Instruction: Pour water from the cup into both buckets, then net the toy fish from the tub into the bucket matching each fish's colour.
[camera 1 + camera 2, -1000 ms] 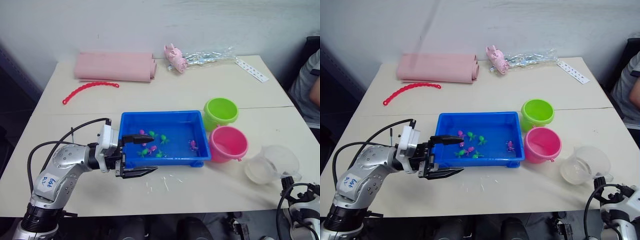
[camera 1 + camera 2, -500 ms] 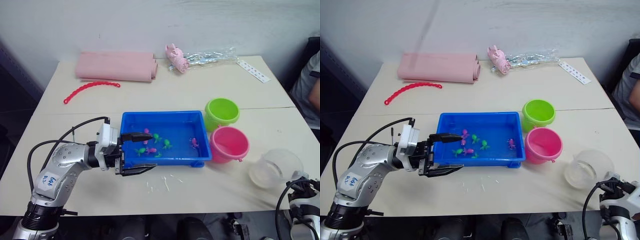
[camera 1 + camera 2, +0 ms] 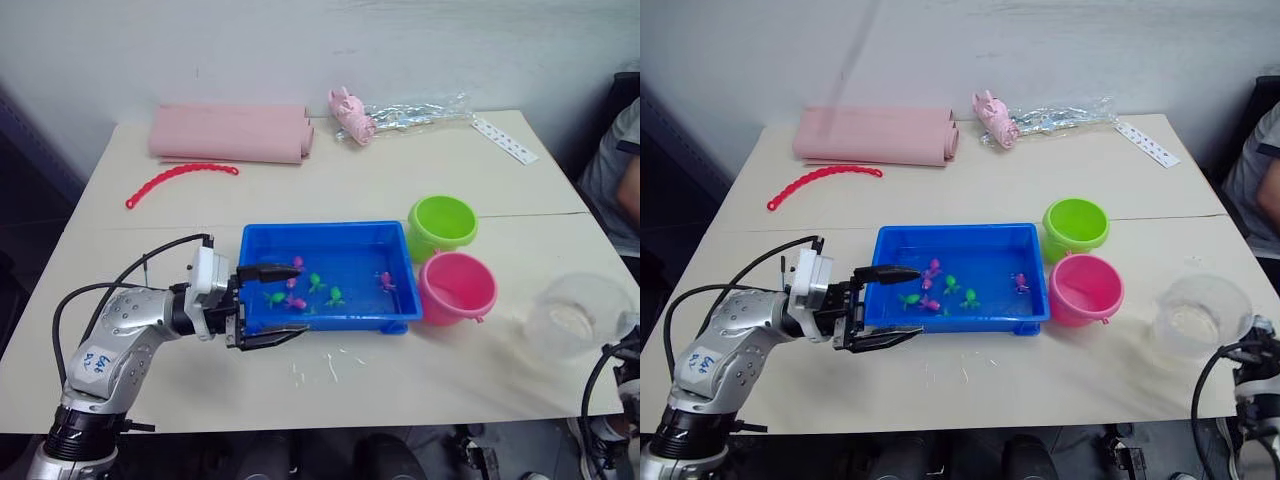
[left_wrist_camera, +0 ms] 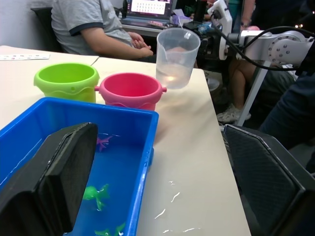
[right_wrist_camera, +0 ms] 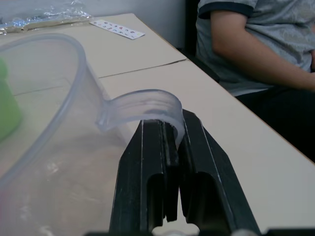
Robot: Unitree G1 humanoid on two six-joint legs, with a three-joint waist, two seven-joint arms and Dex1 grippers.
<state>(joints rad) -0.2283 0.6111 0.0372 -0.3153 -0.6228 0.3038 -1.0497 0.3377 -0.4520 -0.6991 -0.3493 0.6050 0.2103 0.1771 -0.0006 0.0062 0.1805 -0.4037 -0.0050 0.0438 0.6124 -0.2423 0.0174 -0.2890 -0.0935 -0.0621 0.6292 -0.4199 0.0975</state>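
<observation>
The clear cup (image 3: 580, 315) holds a little water and hangs near the table's right edge, right of the pink bucket (image 3: 458, 285). My right gripper (image 5: 165, 125) is shut on the cup's handle (image 5: 142, 105). The lime green bucket (image 3: 442, 222) stands just behind the pink one. The blue tub (image 3: 325, 228) lies left of both buckets, with green fish (image 3: 316, 282) and pink fish (image 3: 297, 263) floating in it. At the tub's left end my left gripper (image 3: 300, 300) is open, one finger over the water and the other outside the front wall.
A rolled pink cloth (image 3: 230, 133), a red beaded strip (image 3: 180, 175), a pink pig toy (image 3: 350, 113), a clear plastic bag (image 3: 420, 110) and a white strip (image 3: 503, 140) lie at the table's back. A seated person (image 3: 620, 160) is at the right edge.
My right gripper has shut on the cup's handle and lifted the cup up and slightly to the right. The fish have drifted in the tub. The left gripper has barely moved.
</observation>
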